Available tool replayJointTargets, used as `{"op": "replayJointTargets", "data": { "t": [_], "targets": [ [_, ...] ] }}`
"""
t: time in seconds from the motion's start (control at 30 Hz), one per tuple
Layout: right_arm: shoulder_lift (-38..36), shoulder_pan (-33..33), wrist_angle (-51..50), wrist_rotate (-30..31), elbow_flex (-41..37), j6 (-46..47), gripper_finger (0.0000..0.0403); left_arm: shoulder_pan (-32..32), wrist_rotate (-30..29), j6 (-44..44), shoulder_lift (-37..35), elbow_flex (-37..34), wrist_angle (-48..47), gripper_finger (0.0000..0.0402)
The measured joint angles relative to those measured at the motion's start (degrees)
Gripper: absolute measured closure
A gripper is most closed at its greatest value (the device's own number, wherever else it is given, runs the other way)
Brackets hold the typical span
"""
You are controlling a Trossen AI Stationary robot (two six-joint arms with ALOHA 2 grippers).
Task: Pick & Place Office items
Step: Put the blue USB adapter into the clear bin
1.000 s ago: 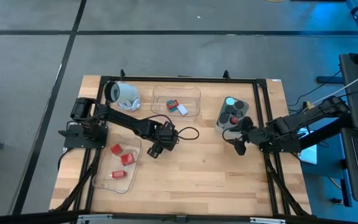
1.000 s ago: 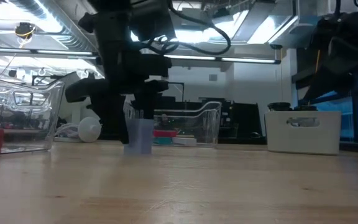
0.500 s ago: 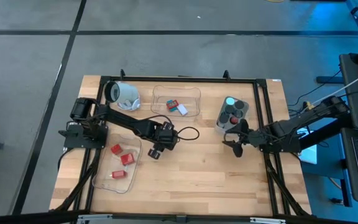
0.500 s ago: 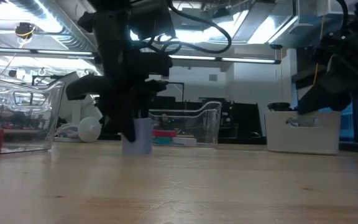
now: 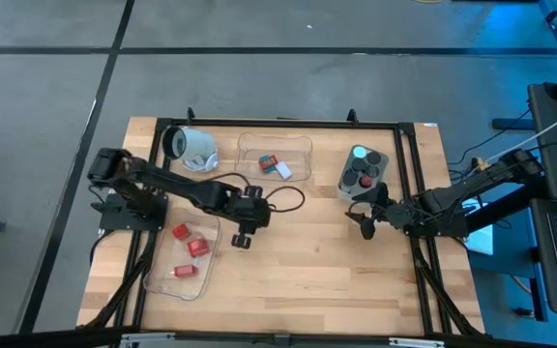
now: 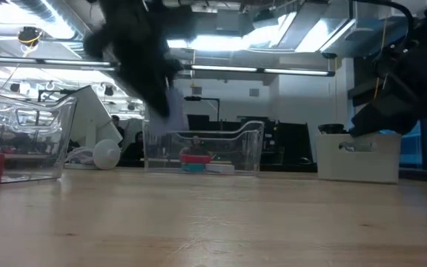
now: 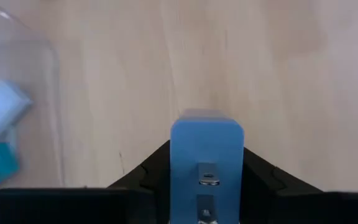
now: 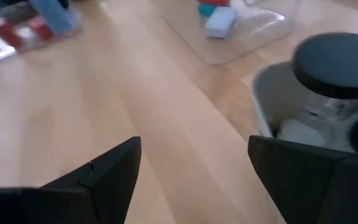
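Observation:
My left gripper [image 5: 241, 236] hangs over the middle of the table, shut on a pale blue block [image 7: 206, 149]; the low view shows the block [image 6: 166, 104] tilted, well above the wood. My right gripper [image 5: 366, 222] stands open beside the grey tub [image 5: 348, 188], with nothing between its fingers [image 8: 114, 168]. Clear jars with black lids sit in the tub. Red blocks [image 5: 191, 242] lie in the near-left clear tray [image 5: 167, 282]. Red, teal and pale pieces [image 5: 275, 166] lie in the far clear tray [image 5: 298, 147]. My left gripper pinches the block between its two fingers, one on each of two opposite sides [image 7: 174, 155]. The fingers slant down from the table's left. The block is lifted clear of the table and tilted.
A white mug [image 5: 193, 147] lies on its side at the far left. A dark cable [image 5: 288, 205] loops in the air beside my left gripper. Bare wood [image 5: 307, 271] stretches across the near half of the table between the two arms.
My left gripper has shut on the pale blue block, which stood on the table, and has lifted it clear, rolling so the block is now tilted. My right gripper has sunk a little beside the grey tub and stays open.

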Motion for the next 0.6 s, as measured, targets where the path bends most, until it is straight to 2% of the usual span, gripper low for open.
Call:
{"op": "replayJointTargets", "data": {
  "t": [0.17, 0.33, 0.6],
  "targets": [
    [0.0, 0.0, 8.1, -4.0, -0.1, -5.3, 0.0102, -2.3, -2.4, -9.9, -8.9, 0.0, -4.0, 0.0286],
    [0.0, 0.0, 17.6, -9.0, -0.1, -11.7, 0.0102, -5.8, -3.6, -25.6, -17.6, 0.0, -14.4, 0.0286],
    [0.0, 0.0, 18.3, -11.5, -0.1, -11.5, 0.0102, -14.8, -5.5, -55.9, -26.3, 0.0, -31.0, 0.0286]
  ]
}}
